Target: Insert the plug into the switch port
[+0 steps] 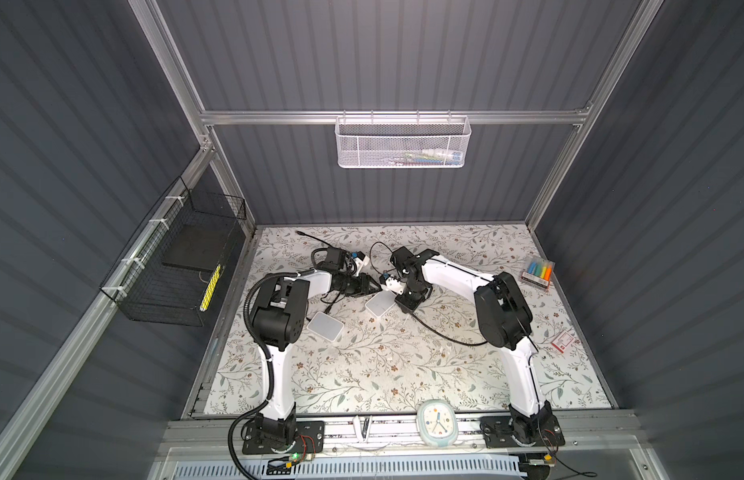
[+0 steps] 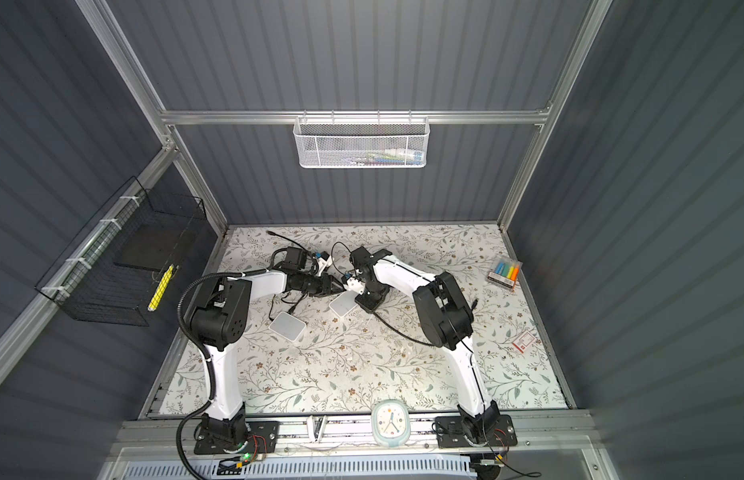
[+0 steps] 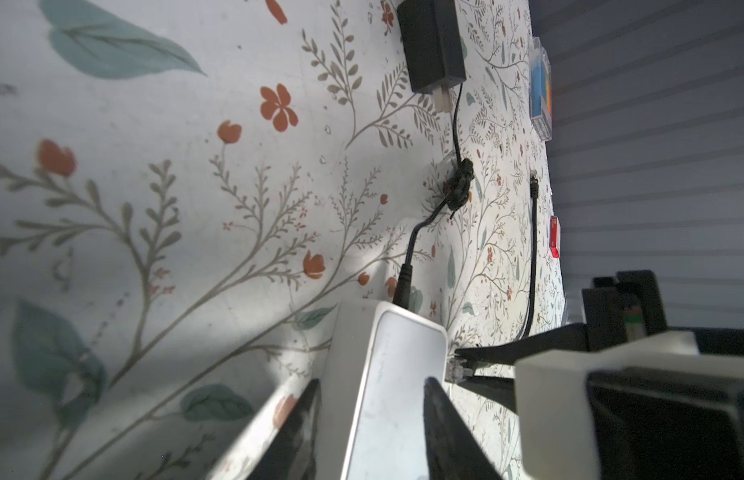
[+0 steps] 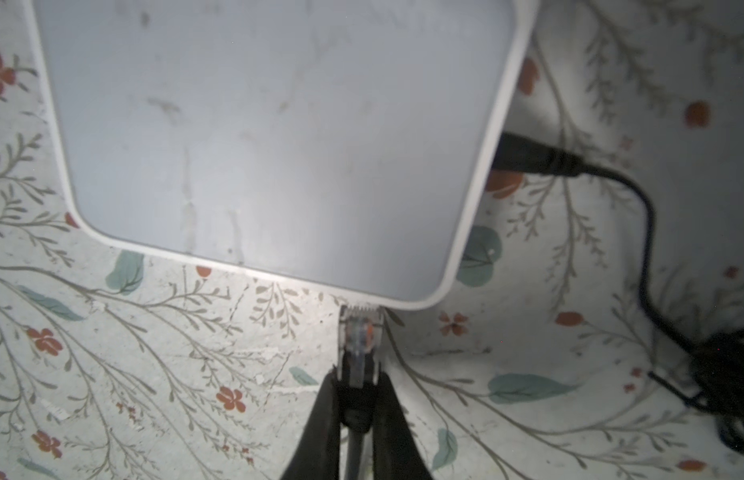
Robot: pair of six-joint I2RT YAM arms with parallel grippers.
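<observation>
Clear plug [image 4: 359,338] tip meets switch [image 4: 258,137] edge, seen only in wrist views.

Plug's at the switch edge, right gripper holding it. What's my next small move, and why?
Probably ease the right gripper straight forward: the plug tip just meets the switch edge, its clear body mostly outside, and the left gripper straddles the switch.

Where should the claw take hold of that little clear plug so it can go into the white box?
By the black sleeve just behind the clear plug, pinched across its two sides and approached from the rear. That leaves the whole front tip free and pointing straight at the edge of the white box. The right claw grips it this way, probably the best hold.
</observation>
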